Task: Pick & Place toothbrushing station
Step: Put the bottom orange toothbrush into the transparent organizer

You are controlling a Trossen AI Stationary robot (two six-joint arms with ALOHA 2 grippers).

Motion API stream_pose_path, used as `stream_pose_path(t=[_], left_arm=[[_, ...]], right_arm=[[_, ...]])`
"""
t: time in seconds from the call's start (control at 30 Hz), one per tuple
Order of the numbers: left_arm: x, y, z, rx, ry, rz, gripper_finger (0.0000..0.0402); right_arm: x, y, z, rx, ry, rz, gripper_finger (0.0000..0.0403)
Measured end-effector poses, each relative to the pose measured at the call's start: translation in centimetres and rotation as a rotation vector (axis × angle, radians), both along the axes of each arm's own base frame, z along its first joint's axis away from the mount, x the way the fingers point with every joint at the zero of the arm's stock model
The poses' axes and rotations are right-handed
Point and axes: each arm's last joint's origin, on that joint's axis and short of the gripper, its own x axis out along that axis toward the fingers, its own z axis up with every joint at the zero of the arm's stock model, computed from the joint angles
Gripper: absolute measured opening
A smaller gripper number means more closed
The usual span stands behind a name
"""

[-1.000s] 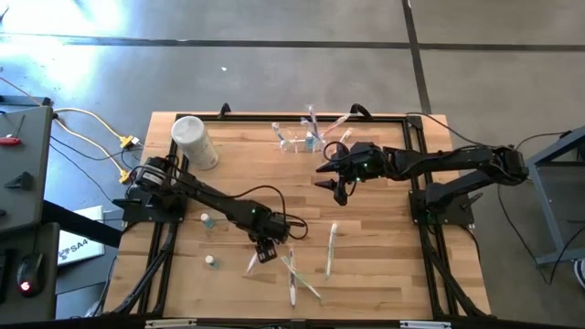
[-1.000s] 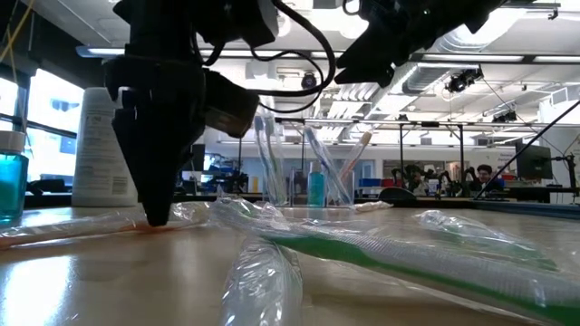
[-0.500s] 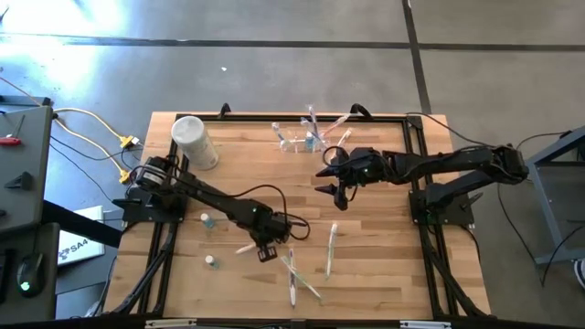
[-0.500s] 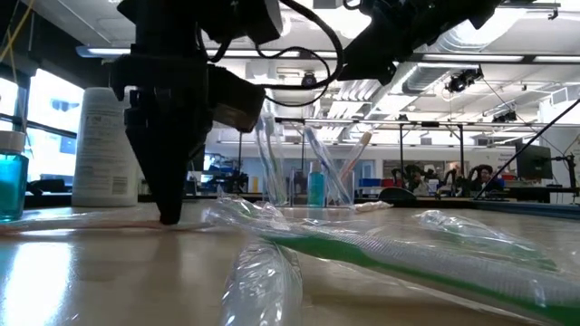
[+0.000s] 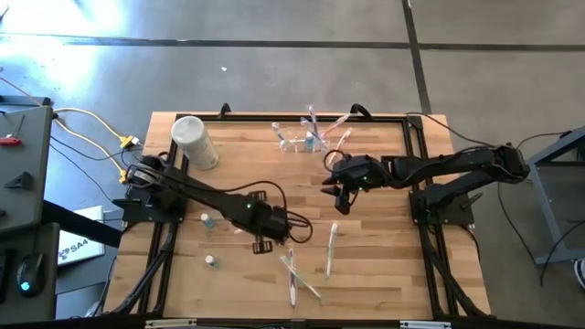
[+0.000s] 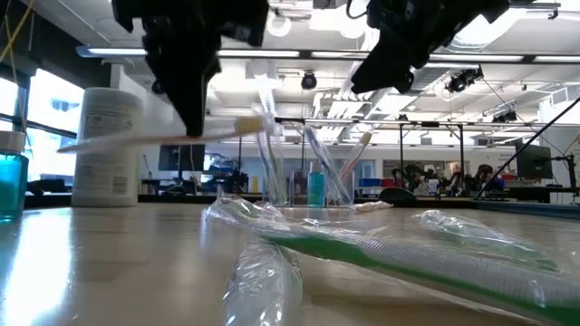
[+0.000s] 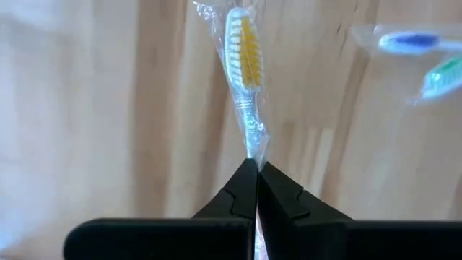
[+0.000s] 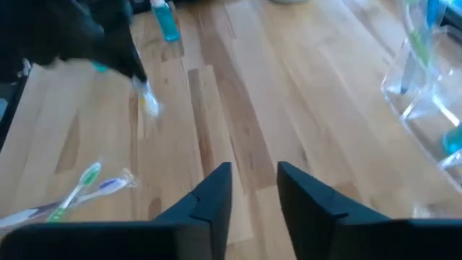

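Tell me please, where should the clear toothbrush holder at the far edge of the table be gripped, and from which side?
Probably the rim of the near wall of the holder, from above, where it is bare. Toothbrushes stand fanned out of it, so the fingers should go down between them. The right hand hangs nearest, just in front; the left hand holds a wrapped toothbrush.

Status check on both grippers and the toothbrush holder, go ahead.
Left gripper shut on wrapped yellow toothbrush, lifted off table. Right gripper open, empty, near clear holder. Holder untouched at table's far edge.
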Motion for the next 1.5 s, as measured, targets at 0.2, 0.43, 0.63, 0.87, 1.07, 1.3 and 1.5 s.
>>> stream_pose_path(t=[0.2, 0.43, 0.63, 0.87, 1.07, 1.3, 1.5], left_arm=[[-2.0, 1.3, 4.5, 0.053, -0.053, -0.142, 0.0], [-4.3, 6.1, 10.9, 0.099, -0.351, -0.162, 0.0], [-5.3, 11.0, 11.6, 0.123, -0.566, -0.19, 0.0], [-5.5, 16.0, 4.7, 0.046, -0.894, -0.215, 0.0], [-6.7, 19.4, 2.3, 0.171, -1.058, -0.173, 0.0], [-6.7, 22.0, 1.1, 0.212, -1.156, -0.19, 0.0], [-6.0, 24.2, -0.2, 0.238, -1.202, -0.161, 0.0]], right_arm=[[-1.8, 1.1, 0.6, 0.016, 0.062, -0.061, 0.0039], [-4.2, 2.7, 1.5, -0.045, 0.075, -0.209, 0.0004], [-5.2, 4.4, 1.4, -0.096, 0.077, -0.277, 0.0003], [-5.5, 5.7, 0.7, -0.149, 0.036, -0.345, 0.0003], [-5.7, 6.8, 0.8, -0.111, -0.005, -0.353, 0.0004], [-6.0, 8.0, 1.2, -0.174, -0.094, -0.394, 0.0004], [-6.3, 8.6, 1.2, -0.141, -0.119, -0.4, 0.0004]])
